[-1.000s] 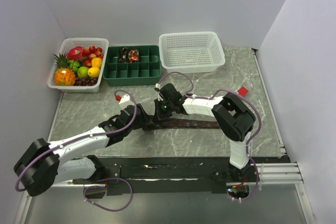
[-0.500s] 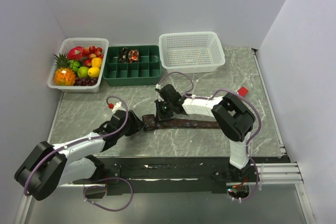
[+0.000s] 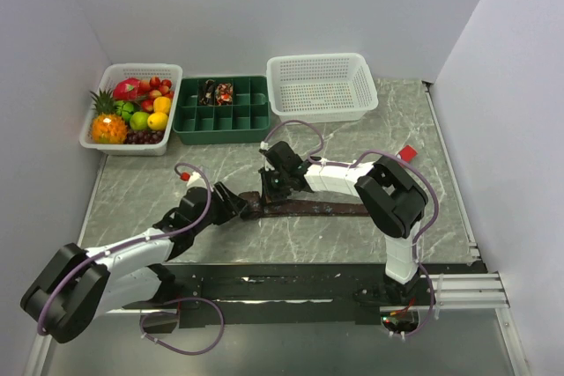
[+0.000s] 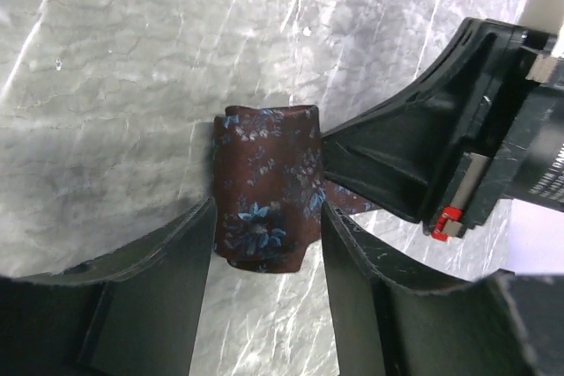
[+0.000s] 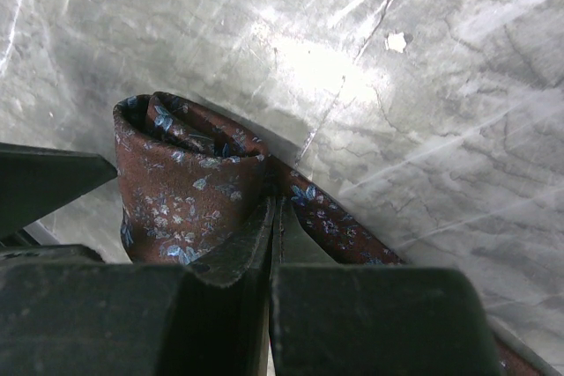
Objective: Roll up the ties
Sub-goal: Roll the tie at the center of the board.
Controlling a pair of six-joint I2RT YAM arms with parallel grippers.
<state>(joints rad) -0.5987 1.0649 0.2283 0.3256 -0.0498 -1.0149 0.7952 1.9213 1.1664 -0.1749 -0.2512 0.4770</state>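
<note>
A dark brown tie (image 3: pixel 308 207) with small blue flowers lies across the middle of the table, its left end rolled into a short coil (image 4: pixel 264 187). My left gripper (image 4: pixel 264 244) is open, its jaws on either side of the coil's near end without closing on it. My right gripper (image 5: pixel 275 217) is shut, its fingertips pressed down where the coil (image 5: pixel 189 182) meets the flat strip (image 5: pixel 352 231). Two rolled ties (image 3: pixel 218 92) sit in the green tray (image 3: pixel 256 121).
A white basket of fruit (image 3: pixel 99 136) stands at the back left, the green compartment tray beside it, an empty white basket (image 3: pixel 322 108) at the back right. A small red bar (image 3: pixel 407 153) lies on the table at the right.
My left arm drew back from the coil to the left, then came forward a little again toward it. The right gripper has stayed on the tie.
</note>
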